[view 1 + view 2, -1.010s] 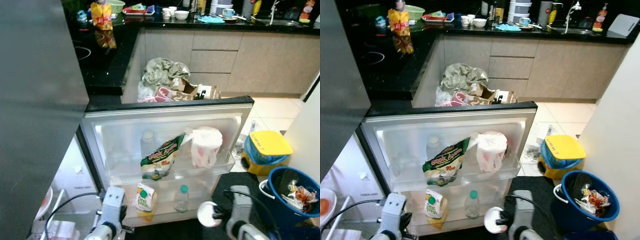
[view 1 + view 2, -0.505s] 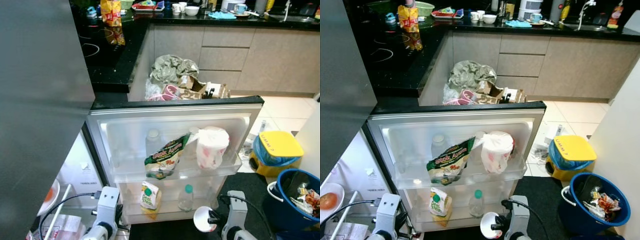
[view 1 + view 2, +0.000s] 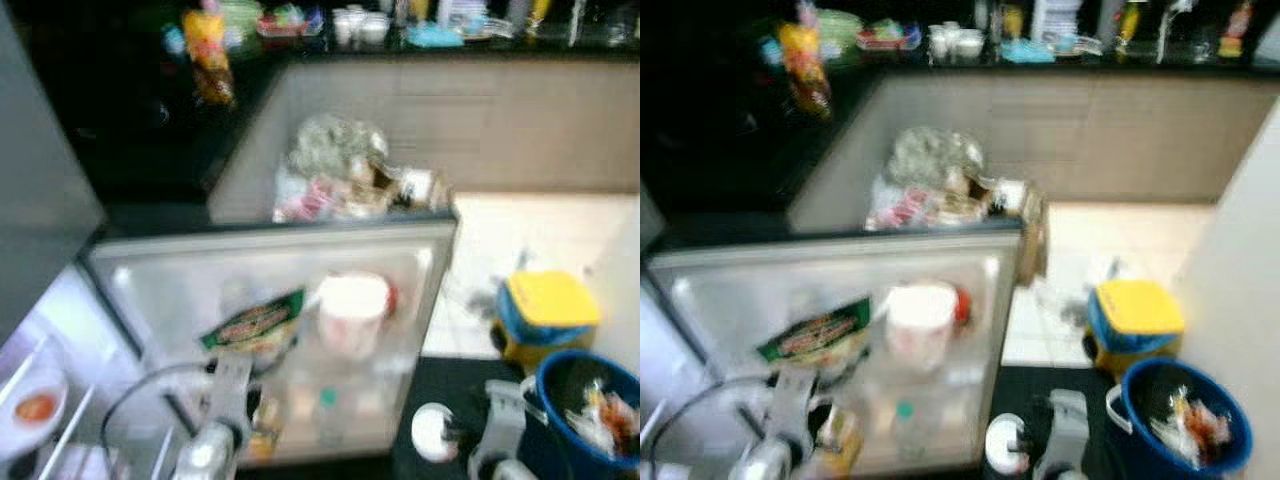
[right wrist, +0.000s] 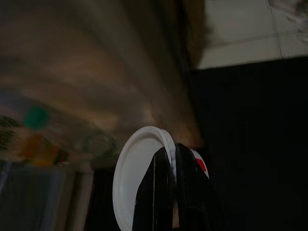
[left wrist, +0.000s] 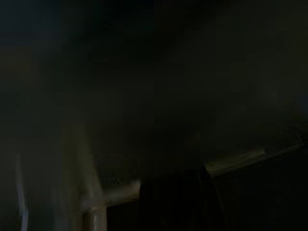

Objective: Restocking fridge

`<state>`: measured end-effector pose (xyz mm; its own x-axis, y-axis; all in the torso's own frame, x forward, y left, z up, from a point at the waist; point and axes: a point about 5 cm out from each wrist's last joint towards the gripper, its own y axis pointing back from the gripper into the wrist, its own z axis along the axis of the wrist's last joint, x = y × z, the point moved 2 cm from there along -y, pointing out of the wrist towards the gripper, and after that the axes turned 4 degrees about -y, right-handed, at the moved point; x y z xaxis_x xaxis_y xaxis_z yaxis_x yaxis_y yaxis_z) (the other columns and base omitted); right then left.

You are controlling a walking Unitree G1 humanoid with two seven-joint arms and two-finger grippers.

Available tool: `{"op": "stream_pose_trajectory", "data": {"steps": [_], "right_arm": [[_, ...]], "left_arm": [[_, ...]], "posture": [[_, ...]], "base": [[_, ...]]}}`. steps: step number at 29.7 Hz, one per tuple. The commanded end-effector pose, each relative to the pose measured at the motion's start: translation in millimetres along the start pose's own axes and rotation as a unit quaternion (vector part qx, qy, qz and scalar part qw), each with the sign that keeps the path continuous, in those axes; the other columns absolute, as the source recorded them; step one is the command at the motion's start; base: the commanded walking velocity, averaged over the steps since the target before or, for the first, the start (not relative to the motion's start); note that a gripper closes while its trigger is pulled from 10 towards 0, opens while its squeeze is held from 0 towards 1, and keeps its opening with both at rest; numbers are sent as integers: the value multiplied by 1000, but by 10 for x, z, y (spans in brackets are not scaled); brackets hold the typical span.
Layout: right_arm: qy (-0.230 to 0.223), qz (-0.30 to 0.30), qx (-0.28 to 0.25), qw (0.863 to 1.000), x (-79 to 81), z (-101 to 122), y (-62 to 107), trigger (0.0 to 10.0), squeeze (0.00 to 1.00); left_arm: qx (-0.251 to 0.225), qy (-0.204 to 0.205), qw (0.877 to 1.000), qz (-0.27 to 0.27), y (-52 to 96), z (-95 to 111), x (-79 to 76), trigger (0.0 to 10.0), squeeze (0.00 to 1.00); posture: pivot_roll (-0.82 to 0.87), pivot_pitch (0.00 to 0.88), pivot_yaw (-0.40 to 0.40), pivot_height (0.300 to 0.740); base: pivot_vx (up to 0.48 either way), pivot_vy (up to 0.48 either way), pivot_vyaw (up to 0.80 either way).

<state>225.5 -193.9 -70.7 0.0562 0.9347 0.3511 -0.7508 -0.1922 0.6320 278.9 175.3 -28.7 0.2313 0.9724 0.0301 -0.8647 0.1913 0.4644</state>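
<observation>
My right claw [image 4: 172, 192] is clamped on the tub [image 4: 139, 178]; I'd steady before reaching the fridge door [image 3: 270, 300]

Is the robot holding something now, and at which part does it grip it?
Yes. The right gripper holds a round white lidded container, its black fingers pinched on the rim of the lid. The left wrist view is too dark to judge the left gripper.

- One open fridge door [image 3: 440, 300]
- One green snack bag [image 3: 255, 322]
- One green-capped bottle [image 3: 902, 425]
- One yellow bin [image 3: 545, 310]
- One blue bucket [image 3: 590, 405]
</observation>
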Motion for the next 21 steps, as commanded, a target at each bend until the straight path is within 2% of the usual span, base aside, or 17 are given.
{"op": "stream_pose_trajectory", "data": {"steps": [1,8,15,16,17,18,19,20,21], "right_arm": [[3,-6,-4,1000,-49,11,23,10000,0],[9,1,-3,1000,-68,59,24,10000,0],[15,22,3,1000,-31,72,17,10000,0],[15,28,7,999,-27,68,20,10000,0],[15,28,7,999,-27,68,20,10000,0],[12,37,13,999,-22,56,25,10000,0],[12,37,13,999,-22,56,25,10000,0],[10,47,23,999,-14,34,31,10000,0],[10,47,23,999,-14,34,31,10000,0]], "left_arm": [[28,7,1000,6,45,-140,19,10000,0],[29,9,999,10,51,-154,15,10000,0],[55,-24,998,15,105,-264,53,10000,0],[69,-50,996,8,132,-312,67,10000,0],[69,-50,996,8,132,-312,67,10000,0],[109,-79,991,13,181,-424,128,10000,0],[109,-79,991,13,181,-424,128,10000,0],[155,-99,983,27,258,-558,227,10000,0],[155,-99,983,27,258,-558,227,10000,0]], "posture": [[-55,27,21,740],[-59,30,11,740],[-59,35,4,740],[-57,37,2,740],[-57,37,2,740],[-56,38,3,740],[-56,38,3,740],[-56,38,3,740],[-56,38,3,740]], "base": [[0,0,0],[0,0,0],[0,0,0],[0,0,0],[0,0,0],[0,0,0],[0,0,0],[0,0,0],[0,0,0]]}}
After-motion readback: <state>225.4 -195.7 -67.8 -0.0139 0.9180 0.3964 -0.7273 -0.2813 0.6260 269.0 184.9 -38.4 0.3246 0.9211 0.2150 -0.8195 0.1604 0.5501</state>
